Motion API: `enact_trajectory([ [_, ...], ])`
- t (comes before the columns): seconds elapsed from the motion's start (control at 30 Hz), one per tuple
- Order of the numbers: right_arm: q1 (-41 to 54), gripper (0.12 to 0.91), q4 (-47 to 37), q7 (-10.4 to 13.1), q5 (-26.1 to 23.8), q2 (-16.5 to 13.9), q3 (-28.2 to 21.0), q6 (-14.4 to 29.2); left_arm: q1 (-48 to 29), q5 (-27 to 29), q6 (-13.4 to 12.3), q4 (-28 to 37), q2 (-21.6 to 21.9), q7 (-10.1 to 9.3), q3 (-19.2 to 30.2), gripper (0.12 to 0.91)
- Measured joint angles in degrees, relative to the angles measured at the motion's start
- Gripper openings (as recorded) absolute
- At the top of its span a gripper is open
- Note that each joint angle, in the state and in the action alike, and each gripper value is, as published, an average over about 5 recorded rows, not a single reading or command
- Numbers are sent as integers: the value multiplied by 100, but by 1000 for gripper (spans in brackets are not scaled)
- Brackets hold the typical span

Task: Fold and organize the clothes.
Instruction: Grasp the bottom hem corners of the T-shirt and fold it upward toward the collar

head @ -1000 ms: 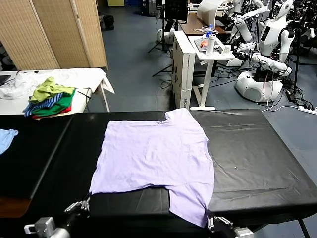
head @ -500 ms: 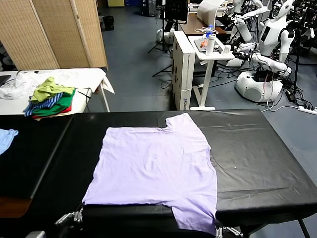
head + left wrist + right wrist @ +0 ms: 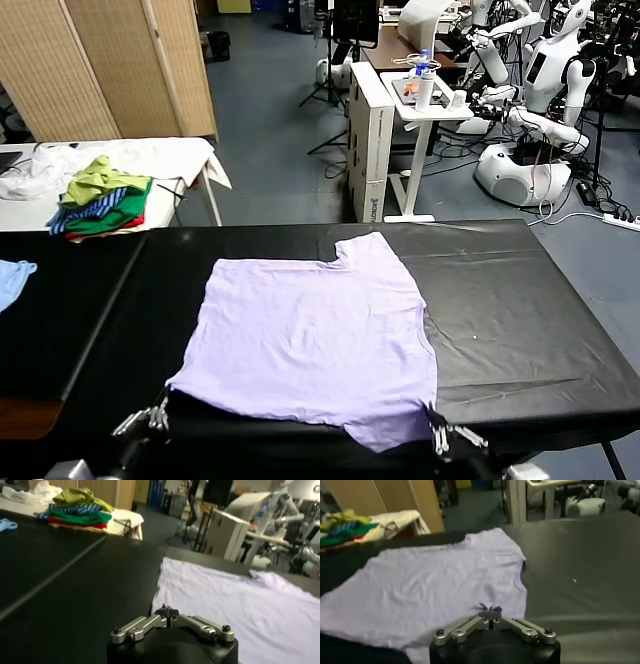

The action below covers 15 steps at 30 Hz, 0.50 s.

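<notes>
While both grippers pinch it, one T-shirt (image 3: 315,340) apparently lies flat.

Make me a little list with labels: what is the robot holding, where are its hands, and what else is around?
Garment: pale lavender short-sleeved T-shirt, spread flat
Surface: black table
Left gripper: shut on the shirt's near left corner, at the table's near edge
Right gripper: shut on the shirt's near right corner, at the near edge
Far sleeve: lies toward the table's far edge
Side table: heap of green, striped and red garments
Far left: light blue garment on the black surface
</notes>
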Motion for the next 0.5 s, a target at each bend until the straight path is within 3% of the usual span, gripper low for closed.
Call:
enact_trajectory([
  [0.5, 1477, 140, -1191, 229, -64, 22, -602, 18, -1069, 310, -87, 787, 226, 9, 193, 145],
])
